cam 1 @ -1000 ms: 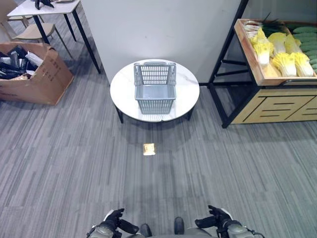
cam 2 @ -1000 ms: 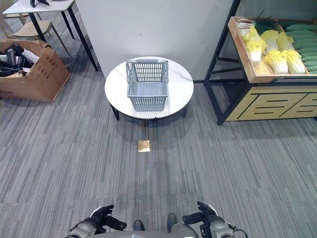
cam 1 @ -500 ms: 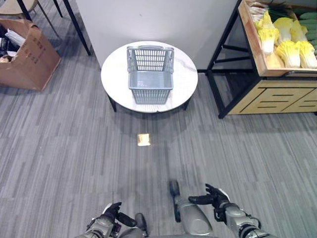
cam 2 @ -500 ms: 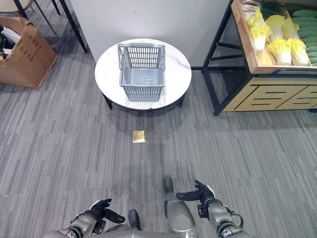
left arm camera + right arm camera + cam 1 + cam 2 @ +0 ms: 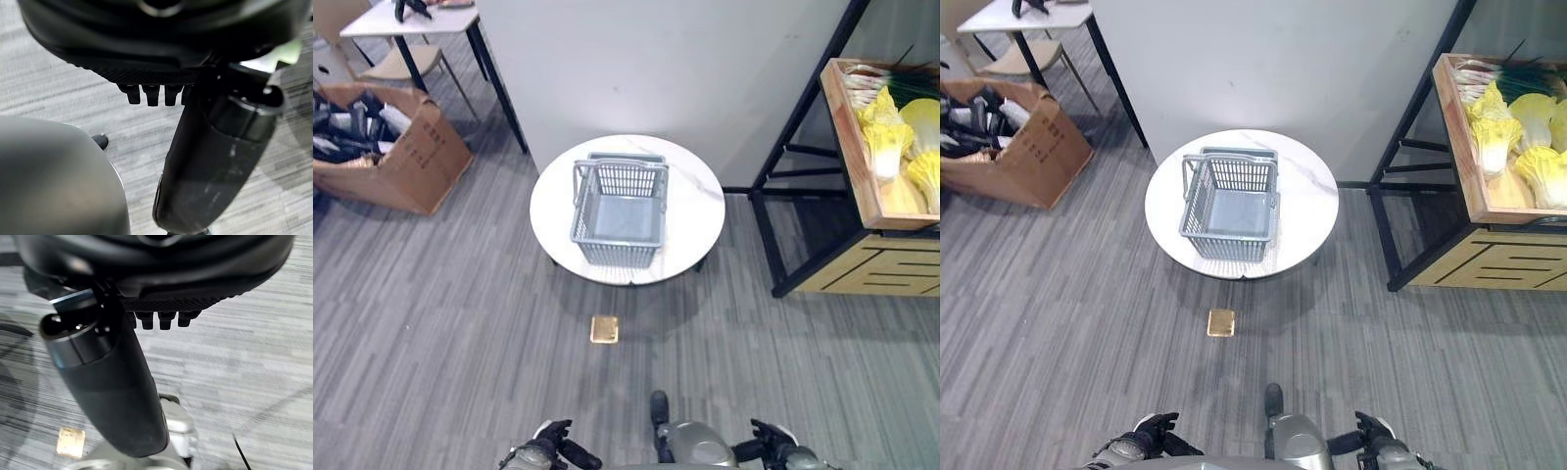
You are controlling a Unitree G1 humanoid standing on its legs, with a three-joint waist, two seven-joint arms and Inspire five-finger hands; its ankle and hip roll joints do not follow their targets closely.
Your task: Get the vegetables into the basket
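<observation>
A grey plastic basket (image 5: pixel 618 253) stands empty on a round white table (image 5: pixel 697 199), its handle folded toward the back. Pale yellow cabbages (image 5: pixel 887 143) and green onions (image 5: pixel 905 84) lie in a wooden crate on a shelf (image 5: pixel 862 191) at the far right. My left hand (image 5: pixel 548 451) and right hand (image 5: pixel 773 453) hang low at the near edge, far from the table and the shelf. Both are open and hold nothing. In the wrist views the left hand (image 5: pixel 220 161) and right hand (image 5: pixel 112 387) show over grey floor.
A brown cardboard box (image 5: pixel 416 166) of dark items sits on the floor at the left, behind it a white table (image 5: pixel 411 20) and a chair (image 5: pixel 403 63). A brass plate (image 5: pixel 604 329) is set in the grey floor before the round table.
The whole picture has shifted with the camera: the round table sits lower and less of the shelf shows. Both hands remain low and empty.
</observation>
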